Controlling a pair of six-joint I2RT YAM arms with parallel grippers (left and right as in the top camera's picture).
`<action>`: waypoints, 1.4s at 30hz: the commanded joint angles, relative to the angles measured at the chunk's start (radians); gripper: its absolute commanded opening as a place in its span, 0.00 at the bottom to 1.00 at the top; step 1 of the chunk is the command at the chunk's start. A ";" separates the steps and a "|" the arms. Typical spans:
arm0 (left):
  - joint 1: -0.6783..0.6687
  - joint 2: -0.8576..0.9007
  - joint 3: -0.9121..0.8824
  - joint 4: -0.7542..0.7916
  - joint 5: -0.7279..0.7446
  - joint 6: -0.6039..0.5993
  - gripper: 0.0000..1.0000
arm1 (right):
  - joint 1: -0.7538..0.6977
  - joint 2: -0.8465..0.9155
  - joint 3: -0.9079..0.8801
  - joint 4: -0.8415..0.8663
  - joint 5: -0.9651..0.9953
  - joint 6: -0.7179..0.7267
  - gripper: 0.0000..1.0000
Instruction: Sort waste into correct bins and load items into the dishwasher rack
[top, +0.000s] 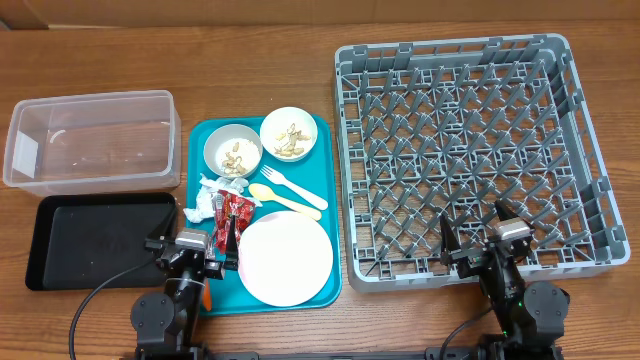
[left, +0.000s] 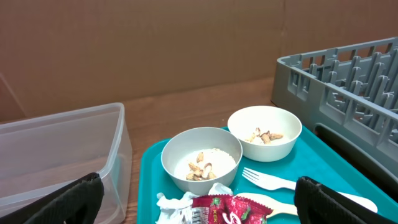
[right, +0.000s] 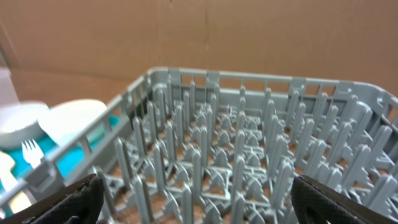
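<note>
Overhead, the left pincer (top: 196, 235) is seen with its jaws spread wide and nothing held between them. It is poised over the near left corner of the teal serving tray (top: 322, 170). Just under and ahead of it, the red crinkled wrapper (top: 230, 215) and the crumpled white paper (top: 200, 206) are found touching each other. Farther ahead are the nearer white bowl (top: 233, 152) and, to its right, the farther white bowl (top: 289, 132). Beige nut-like scraps (left: 200, 167) are seen inside each. The white fork and pale yellow spoon (top: 285, 203) are laid side by side between the bowls and the round plate (top: 285, 258), which is just to the right of this pincer. The black tray (top: 100, 240) is set on the tabletop (top: 250, 40) to the pincer's left, and the clear tub (top: 95, 98) is placed ahead and to the left.

The right pincer (top: 475, 228) is likewise fully parted and empty. It is held over the near edge of the grey dishwasher rack (top: 455, 48), whose pegs fill the space ahead of it.
</note>
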 joint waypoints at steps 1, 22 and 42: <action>-0.006 -0.010 -0.007 0.005 0.009 0.011 1.00 | 0.005 -0.009 0.157 -0.028 -0.013 0.123 1.00; -0.006 -0.010 -0.007 0.005 0.009 0.012 1.00 | 0.006 0.507 0.850 -0.373 -0.330 0.358 1.00; -0.006 -0.010 -0.007 0.005 0.009 0.012 1.00 | 0.347 1.233 1.294 -0.644 -0.170 0.337 1.00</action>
